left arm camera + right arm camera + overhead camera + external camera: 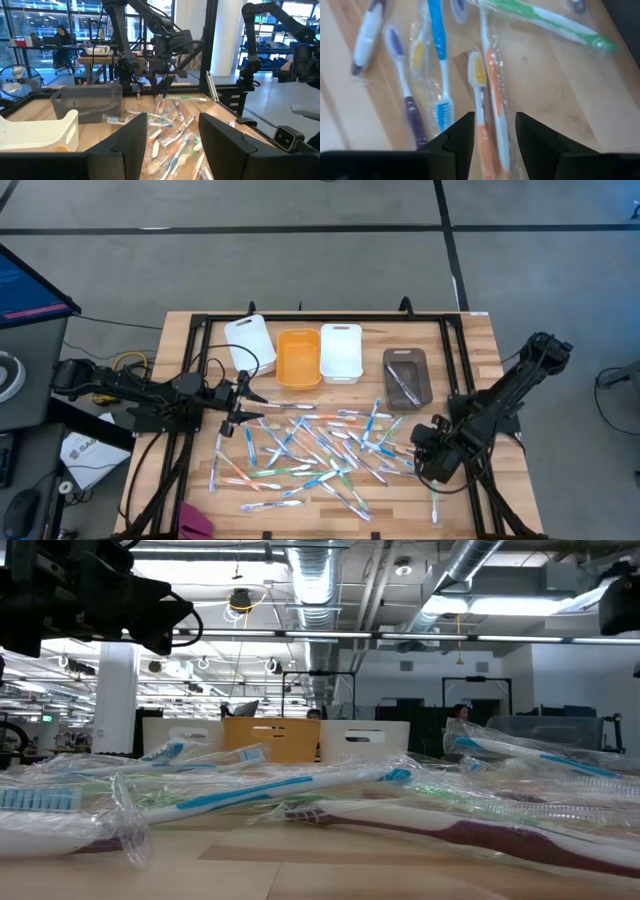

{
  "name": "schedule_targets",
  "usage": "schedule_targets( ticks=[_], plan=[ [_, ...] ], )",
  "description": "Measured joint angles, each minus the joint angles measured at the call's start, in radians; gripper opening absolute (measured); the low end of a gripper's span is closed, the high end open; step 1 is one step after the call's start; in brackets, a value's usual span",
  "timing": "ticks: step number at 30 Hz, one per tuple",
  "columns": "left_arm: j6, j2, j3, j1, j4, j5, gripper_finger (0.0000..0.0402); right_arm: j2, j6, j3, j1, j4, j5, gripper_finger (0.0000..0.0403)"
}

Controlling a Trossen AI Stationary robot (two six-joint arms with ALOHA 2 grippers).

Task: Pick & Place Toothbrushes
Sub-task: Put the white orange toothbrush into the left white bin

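Note:
Several wrapped toothbrushes (320,445), mostly blue and white, lie scattered flat on the wooden table; they also fill the low view (300,790). My right gripper (420,448) hangs open over the pile's right end, pointing down. In its wrist view the open gripper (494,120) stands either side of two orange-and-white brushes (492,85); whether it touches them I cannot tell. My left gripper (252,408) is open at the pile's left edge, held level and pointing right. Its wrist view shows the left gripper (172,120), the pile (170,135) and the right gripper (162,90) beyond.
Along the far side stand a tilted white bin (250,340), an orange bin (298,358), a white bin (341,352) and a grey bin (407,375) with a brush inside. A pink thing (195,520) lies at the near edge. Black frame rails (190,370) border the table.

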Motion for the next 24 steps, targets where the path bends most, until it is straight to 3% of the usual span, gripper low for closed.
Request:
schedule_targets(
  ticks=[17,24],
  plan=[
    [0.0,0.0,0.0,0.0,0.0,0.0,0.0172,0.0,0.07,-0.172,0.0,0.234,-0.011,0.0142],
    [0.0,0.0,0.0,0.0,-0.001,0.0,0.0172,-0.002,0.038,-0.185,-0.04,0.244,-0.011,0.0139]
  ],
)
